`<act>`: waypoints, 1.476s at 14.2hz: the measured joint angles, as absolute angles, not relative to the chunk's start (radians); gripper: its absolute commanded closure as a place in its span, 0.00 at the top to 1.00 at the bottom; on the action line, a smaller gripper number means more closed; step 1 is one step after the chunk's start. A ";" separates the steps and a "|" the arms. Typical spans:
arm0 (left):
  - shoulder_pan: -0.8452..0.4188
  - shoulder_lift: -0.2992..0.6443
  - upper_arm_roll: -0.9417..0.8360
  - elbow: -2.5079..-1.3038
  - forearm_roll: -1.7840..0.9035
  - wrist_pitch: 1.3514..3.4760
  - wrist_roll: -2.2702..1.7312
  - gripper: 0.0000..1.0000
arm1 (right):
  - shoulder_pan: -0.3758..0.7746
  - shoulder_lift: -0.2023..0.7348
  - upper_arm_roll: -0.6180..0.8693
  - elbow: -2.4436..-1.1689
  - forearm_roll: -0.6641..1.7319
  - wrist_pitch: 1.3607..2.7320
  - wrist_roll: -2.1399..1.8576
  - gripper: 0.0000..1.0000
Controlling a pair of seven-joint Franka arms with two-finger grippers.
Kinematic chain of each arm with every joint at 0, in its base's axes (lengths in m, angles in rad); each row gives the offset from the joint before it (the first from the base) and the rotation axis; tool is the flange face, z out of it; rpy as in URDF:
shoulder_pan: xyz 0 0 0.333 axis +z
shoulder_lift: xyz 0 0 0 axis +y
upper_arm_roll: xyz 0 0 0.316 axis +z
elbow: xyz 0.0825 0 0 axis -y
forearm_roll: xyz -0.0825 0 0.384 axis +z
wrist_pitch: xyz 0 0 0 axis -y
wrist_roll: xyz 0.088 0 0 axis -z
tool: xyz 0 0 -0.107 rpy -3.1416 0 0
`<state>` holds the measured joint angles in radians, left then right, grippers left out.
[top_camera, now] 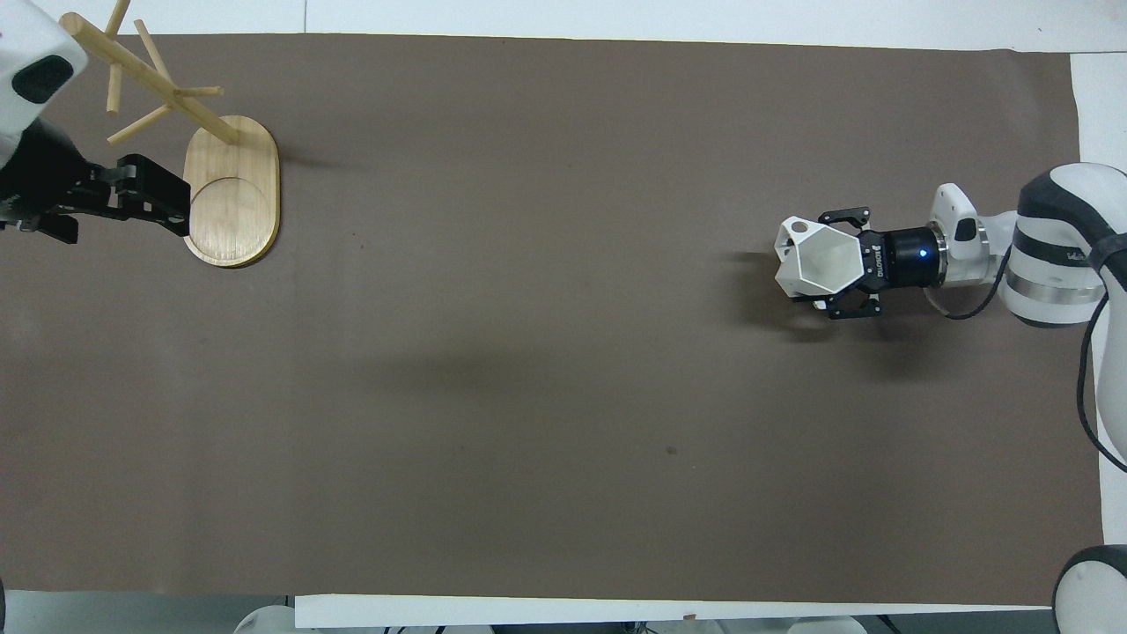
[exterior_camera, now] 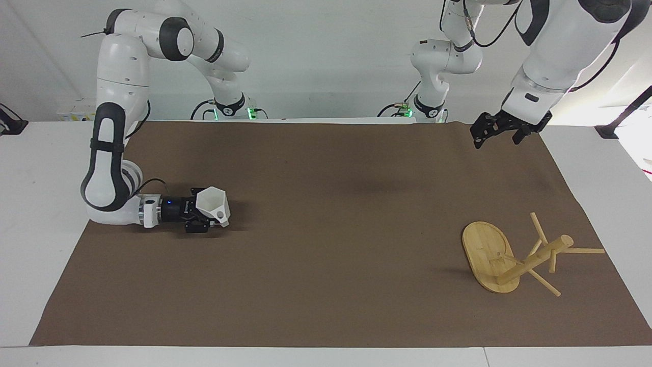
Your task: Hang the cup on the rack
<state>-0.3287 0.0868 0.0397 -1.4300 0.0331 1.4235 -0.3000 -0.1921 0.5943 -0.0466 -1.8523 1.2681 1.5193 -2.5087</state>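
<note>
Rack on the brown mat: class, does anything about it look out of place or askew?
No. The rack stands upright at the left arm's end of the mat, its oval base flat and its post and pegs rising above the mat, so the pegs stand ready for a cup.

In the overhead view the rack [top_camera: 231, 189] loses the tips of its upper pegs to the picture's top edge, and the left arm covers the end of its leftmost peg. The cup [exterior_camera: 214, 204] hides the right gripper [exterior_camera: 204, 220] where its jaws close, so their contact cannot be made out. In the overhead view the left gripper [top_camera: 163, 198] overlaps the rack's base.
</note>
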 measured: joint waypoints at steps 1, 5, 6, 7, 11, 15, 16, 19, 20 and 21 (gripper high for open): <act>-0.352 0.083 0.039 -1.440 0.028 1.444 -0.363 1.00 | -0.148 0.589 -0.046 -1.860 1.322 1.550 -2.496 0.34; -0.463 0.095 0.034 -1.489 -0.017 1.586 -0.677 1.00 | 0.014 0.569 -0.044 -1.867 1.487 1.691 -2.412 0.34; -0.497 0.112 0.033 -1.500 -0.022 1.622 -0.764 1.00 | 0.050 0.554 -0.044 -1.867 1.517 1.734 -2.379 0.34; -0.533 0.136 0.033 -1.504 -0.023 1.655 -0.842 1.00 | 0.087 0.536 -0.043 -1.867 1.548 1.778 -2.347 0.34; -0.668 0.248 0.032 -1.492 -0.023 1.744 -1.048 1.00 | 0.230 0.479 -0.043 -1.871 1.675 1.947 -2.280 0.34; -0.692 0.352 0.032 -1.364 -0.026 1.754 -1.187 1.00 | 0.375 0.478 -0.043 -1.878 1.828 2.123 -2.284 0.34; -0.693 0.372 0.032 -1.333 -0.029 1.754 -1.226 1.00 | 0.397 0.478 -0.043 -1.879 1.845 2.145 -2.284 0.34; -0.709 0.423 0.032 -1.282 -0.032 1.754 -1.288 1.00 | 0.406 0.478 -0.047 -1.881 1.850 2.151 -2.284 0.34; -0.715 0.433 0.032 -1.277 -0.032 1.754 -1.295 1.00 | 0.402 0.478 -0.049 -1.882 1.850 2.151 -2.284 0.34; -0.720 0.440 0.032 -1.276 -0.036 1.754 -1.301 1.00 | 0.399 0.478 -0.051 -1.882 1.850 2.151 -2.284 0.34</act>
<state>-0.7197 0.4397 0.0320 -1.2760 -0.0358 1.7541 -1.3005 0.3989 0.4776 -0.0506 -1.8819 1.8504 2.1514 -2.2843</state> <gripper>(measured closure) 0.000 0.216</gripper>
